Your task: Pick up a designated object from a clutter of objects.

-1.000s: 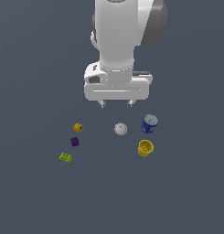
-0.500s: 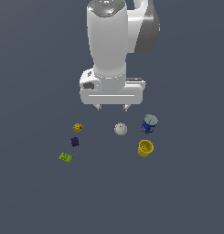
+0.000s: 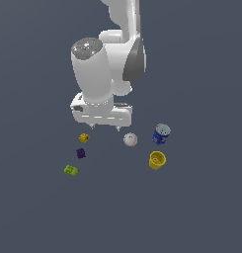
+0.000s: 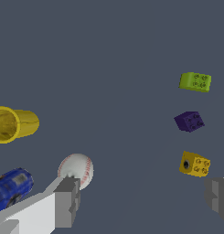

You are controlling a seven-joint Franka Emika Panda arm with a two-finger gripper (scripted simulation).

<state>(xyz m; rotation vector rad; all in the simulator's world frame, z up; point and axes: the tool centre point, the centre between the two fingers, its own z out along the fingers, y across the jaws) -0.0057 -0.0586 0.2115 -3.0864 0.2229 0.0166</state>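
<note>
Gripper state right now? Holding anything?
Gripper: open, fingers spread wide, holding nothing. The yellow brick sits loose on the floor near one fingertip, not between the fingers.

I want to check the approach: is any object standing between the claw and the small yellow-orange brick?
Nothing visible does. The claw hangs open above the floor, with the yellow-orange brick just beside one fingertip. The purple piece and green brick lie beyond it, and the baseball is on the other side.
</note>
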